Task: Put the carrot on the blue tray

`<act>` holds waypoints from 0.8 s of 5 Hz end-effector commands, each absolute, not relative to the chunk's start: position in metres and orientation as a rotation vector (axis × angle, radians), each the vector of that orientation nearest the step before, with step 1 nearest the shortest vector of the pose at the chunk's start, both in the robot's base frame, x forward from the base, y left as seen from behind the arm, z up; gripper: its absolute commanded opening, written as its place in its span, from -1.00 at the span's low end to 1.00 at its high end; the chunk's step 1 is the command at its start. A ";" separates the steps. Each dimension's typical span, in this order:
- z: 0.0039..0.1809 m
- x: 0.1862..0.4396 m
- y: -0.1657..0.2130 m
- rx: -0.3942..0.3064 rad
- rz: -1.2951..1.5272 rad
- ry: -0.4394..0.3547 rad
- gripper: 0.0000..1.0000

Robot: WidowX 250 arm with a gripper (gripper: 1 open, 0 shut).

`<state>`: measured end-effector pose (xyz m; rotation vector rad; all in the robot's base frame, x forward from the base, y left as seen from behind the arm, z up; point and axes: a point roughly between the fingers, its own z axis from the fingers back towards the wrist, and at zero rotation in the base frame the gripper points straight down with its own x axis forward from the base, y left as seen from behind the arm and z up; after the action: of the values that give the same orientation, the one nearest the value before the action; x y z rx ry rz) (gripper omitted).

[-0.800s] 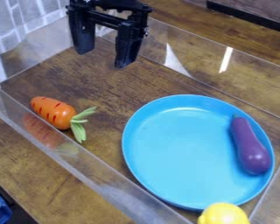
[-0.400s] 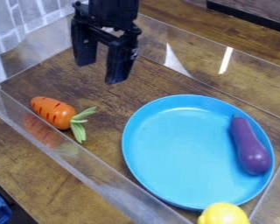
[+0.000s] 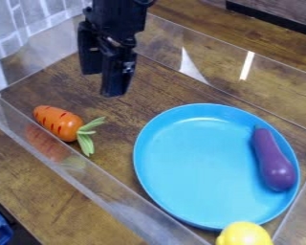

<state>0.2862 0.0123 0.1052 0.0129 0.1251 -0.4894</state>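
The black two-fingered pincer (image 3: 102, 71) had swung from the upper middle of the view toward ten o'clock over the last moment, and dropped lower, its jaws standing wide apart with nothing between them; that shift brought it nearer the small orange ridged toy carrot with a green leafy top (image 3: 60, 122), which lay untouched on the dark wooden desk (image 3: 130, 105) at about nine o'clock, its leaves pointing toward the tray; so the approach looked under way, though the grasp had not yet begun, and the pincer hung above and toward twelve o'clock of the carrot, well apart from it. The large round light-blue plastic tray (image 3: 201, 167) sat at about four o'clock, clear of the carrot; it held only a long purple toy eggplant (image 3: 272, 159) lying near its three o'clock rim; a round yellow toy lemon (image 3: 244, 234) rested just outside the tray's rim at five o'clock, partly cut off by the picture's edge.
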 end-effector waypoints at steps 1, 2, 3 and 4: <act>0.108 0.288 0.023 0.027 -0.583 0.101 1.00; 0.104 0.289 0.032 0.039 -0.709 0.104 1.00; 0.100 0.288 0.044 0.056 -0.853 0.108 1.00; 0.095 0.288 0.057 0.071 -0.960 0.113 1.00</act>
<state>0.2842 0.0533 0.0858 0.0505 0.1415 -0.9649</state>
